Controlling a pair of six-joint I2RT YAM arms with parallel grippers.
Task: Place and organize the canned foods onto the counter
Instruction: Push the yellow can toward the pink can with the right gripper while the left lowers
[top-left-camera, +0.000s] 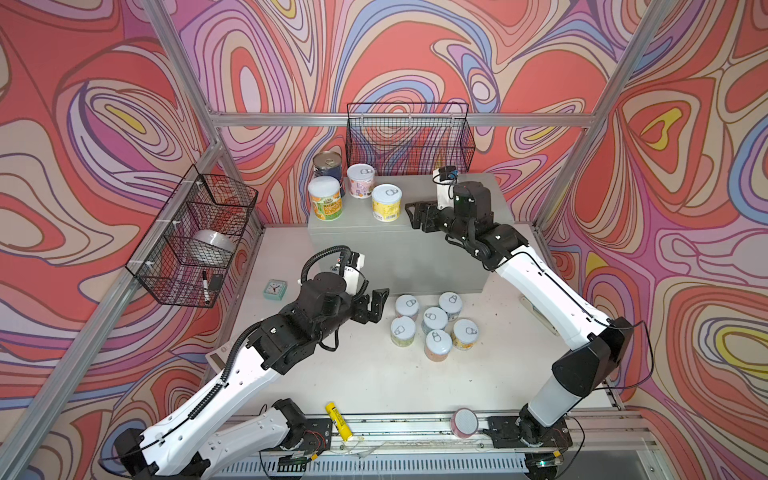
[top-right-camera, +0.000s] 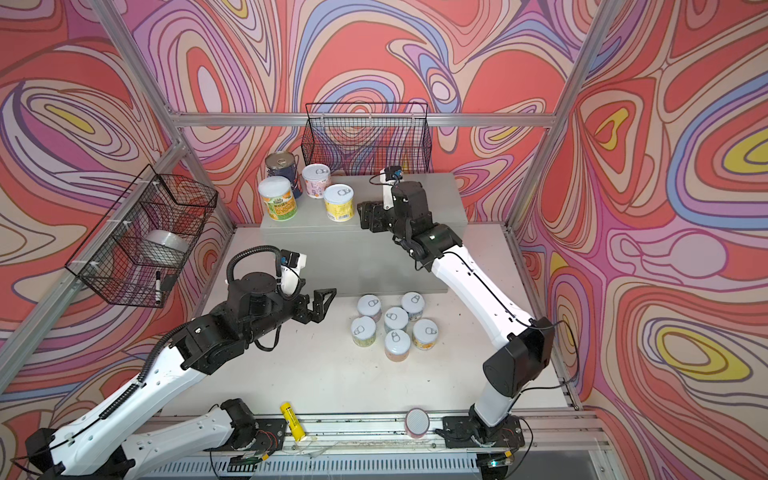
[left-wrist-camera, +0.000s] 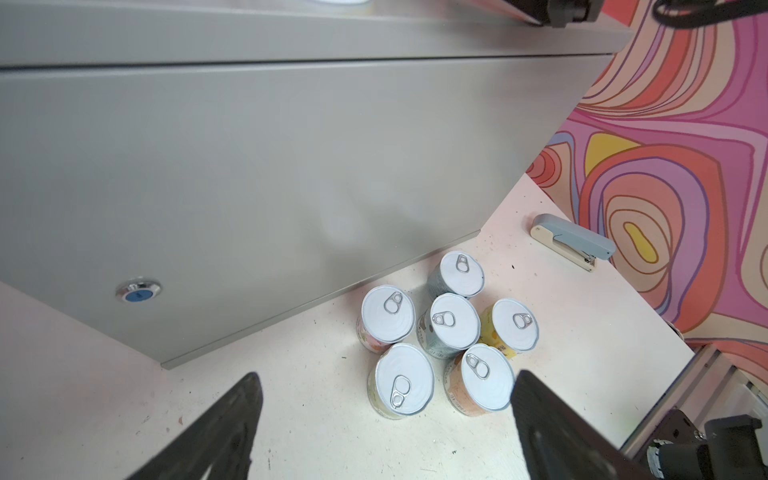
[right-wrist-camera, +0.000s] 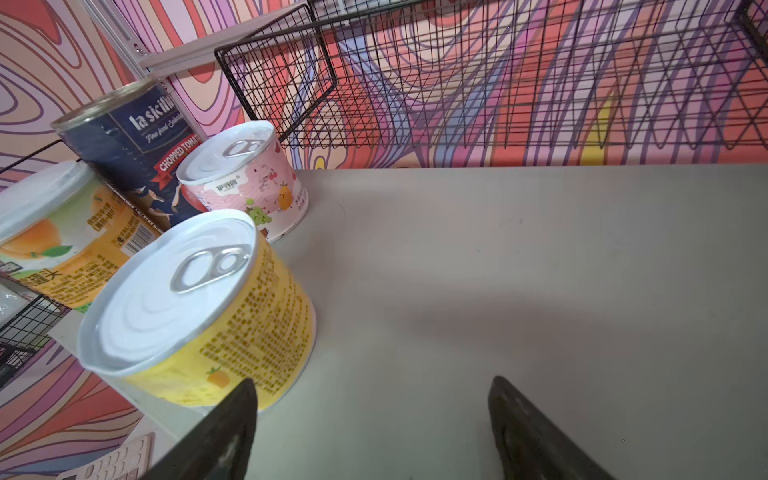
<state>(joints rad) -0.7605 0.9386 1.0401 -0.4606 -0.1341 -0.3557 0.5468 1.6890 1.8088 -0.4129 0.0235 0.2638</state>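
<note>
Several canned foods stand at the left end of the grey counter (top-left-camera: 449, 249): a blue can (top-left-camera: 328, 164) at the back, then a pink one (top-left-camera: 360, 179), a green-orange one (top-left-camera: 325, 203) and a yellow one (top-left-camera: 387, 202). Several more cans (top-left-camera: 434, 324) with white pull-tab lids cluster on the table in front of the counter. My left gripper (top-left-camera: 376, 305) hangs open just left of that cluster, the nearest cans (left-wrist-camera: 405, 384) lying ahead of its jaws. My right gripper (top-left-camera: 417, 214) is open and empty over the counter top, just right of the yellow can (right-wrist-camera: 199, 316).
A black wire basket (top-left-camera: 409, 137) hangs on the back wall, and another (top-left-camera: 195, 241) on the left wall holds a whitish bowl and a marker. A small clock (top-left-camera: 275, 289) sits left of the counter and a stapler (left-wrist-camera: 571, 241) to its right. A yellow tube (top-left-camera: 338, 419) and a pink cylinder (top-left-camera: 464, 422) lie at the front rail.
</note>
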